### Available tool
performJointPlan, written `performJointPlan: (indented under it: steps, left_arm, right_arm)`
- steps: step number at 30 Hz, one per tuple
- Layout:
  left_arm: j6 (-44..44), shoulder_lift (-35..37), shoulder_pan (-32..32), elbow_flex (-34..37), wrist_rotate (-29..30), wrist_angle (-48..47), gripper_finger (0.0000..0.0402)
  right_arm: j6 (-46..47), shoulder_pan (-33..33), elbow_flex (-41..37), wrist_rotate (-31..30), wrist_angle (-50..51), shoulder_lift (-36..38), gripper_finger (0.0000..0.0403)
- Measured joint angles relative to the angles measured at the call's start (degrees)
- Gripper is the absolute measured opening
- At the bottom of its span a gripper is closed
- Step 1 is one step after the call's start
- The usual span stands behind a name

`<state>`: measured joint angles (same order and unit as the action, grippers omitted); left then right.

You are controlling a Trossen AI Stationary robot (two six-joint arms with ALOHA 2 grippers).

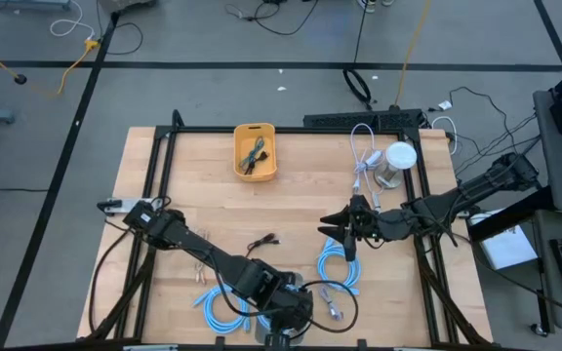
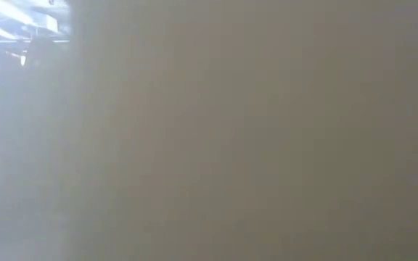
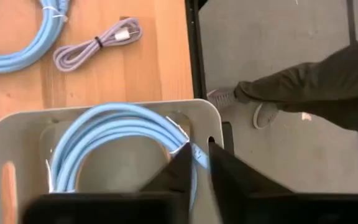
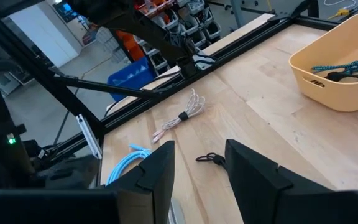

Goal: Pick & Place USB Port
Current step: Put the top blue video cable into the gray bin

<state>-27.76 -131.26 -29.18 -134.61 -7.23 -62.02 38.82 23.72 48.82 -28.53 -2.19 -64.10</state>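
Dark fingers (image 3: 179,171) of L gripper (image 3: 202,149) sat closest to the lens, nearly together, pinched on the blue cable coil (image 3: 117,121) at its outer loop. That coil, the task item, lay inside the grey bin (image 3: 104,107) at the table's near edge.

By size:
- Wooden table (image 1: 183,185) w/ black frame filled the overhead view.
- L arm (image 1: 203,252) ran diagonally from the left side to the near-centre edge, w/ its gripper above the bin.
- R arm (image 1: 437,207) reached in from the right. R gripper (image 4: 197,144) hung above mid-table, jaws apart, holding nothing.
- Person's trouser leg (image 3: 316,81) and shoe (image 3: 229,96) stood on the floor just beyond the table edge, near the bin.
- Yellow basket (image 1: 255,168) sat at the far centre w/ dark cables in it.
- Silver can (image 1: 396,161) stood far right, w/ a white cable (image 1: 362,156) just beside it.
- Two more blue coils lay on the wood: one (image 1: 338,265) below R gripper, another (image 1: 218,307) near-left beside L arm.
- Lilac bundled cable (image 3: 98,45) lay on the wood near the bin.
- Small black cable (image 1: 261,241) lay mid-table, apart from the rest.
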Motion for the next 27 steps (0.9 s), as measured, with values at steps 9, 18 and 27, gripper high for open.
performJointPlan:
  steps: [9,18,27]
  left_arm:
    - [0.58,-0.38,2.30,0.07,1.74,0.61,0.0002]
    - [-0.58,-0.38,3.37,6.06,-1.07,4.32,0.0001]
    - [-1.52,-0.40,2.00,11.06,-1.35,6.23,0.0001]
  right_arm:
    - [0.58,0.00,0.00,0.17,0.04,0.00,0.0134]
    - [0.60,0.40,0.00,0.24,0.06,0.00,0.0134]
    - [0.60,1.58,0.00,0.18,0.21,0.00,0.0134]
